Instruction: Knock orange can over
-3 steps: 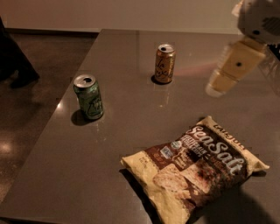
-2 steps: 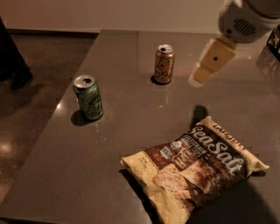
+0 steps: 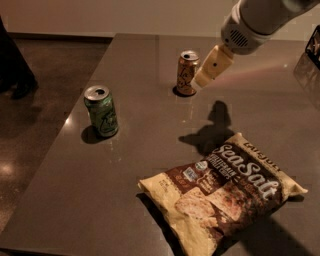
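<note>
Upright on the far part of the dark grey bench (image 3: 150, 155), small orange-gold aluminium can (image 3: 186, 74) with dark cursive lettering and silver pull-tab top, cream pincer (image 3: 197, 83) near it, higher than its top, opening impossible to tell.

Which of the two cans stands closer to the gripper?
The orange can, with the gripper raised near it at the far part of the table. The green can stands well apart, nearer the table's edge.

Dim office or lab space, dark grey table (image 3: 145, 60), polished floor (image 3: 50, 75), pale wall (image 3: 100, 15), gripper (image 3: 197, 84) raised near orange can (image 3: 184, 75)
</note>
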You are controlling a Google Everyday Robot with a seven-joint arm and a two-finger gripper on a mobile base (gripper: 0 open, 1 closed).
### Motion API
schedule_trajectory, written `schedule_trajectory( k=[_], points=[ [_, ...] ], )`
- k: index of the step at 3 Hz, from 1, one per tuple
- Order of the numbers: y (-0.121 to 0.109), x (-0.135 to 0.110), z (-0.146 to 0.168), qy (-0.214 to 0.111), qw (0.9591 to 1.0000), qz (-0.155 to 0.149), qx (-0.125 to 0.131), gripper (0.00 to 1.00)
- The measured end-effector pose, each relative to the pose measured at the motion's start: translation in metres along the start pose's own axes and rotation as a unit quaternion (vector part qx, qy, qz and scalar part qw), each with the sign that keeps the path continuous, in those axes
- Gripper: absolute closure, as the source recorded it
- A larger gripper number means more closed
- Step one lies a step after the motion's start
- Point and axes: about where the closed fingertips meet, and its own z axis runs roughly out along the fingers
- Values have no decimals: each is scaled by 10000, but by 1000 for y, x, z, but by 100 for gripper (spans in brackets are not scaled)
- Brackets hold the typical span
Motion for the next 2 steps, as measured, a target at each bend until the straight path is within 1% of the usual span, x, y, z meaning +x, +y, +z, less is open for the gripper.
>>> schedule_trajectory(
  k=[1, 2],
  points=[
    [-5, -9, 30, -123, 9994, 297, -116, 0],
    [-5, -19, 56, -305, 9980, 479, -262, 0]
  ],
)
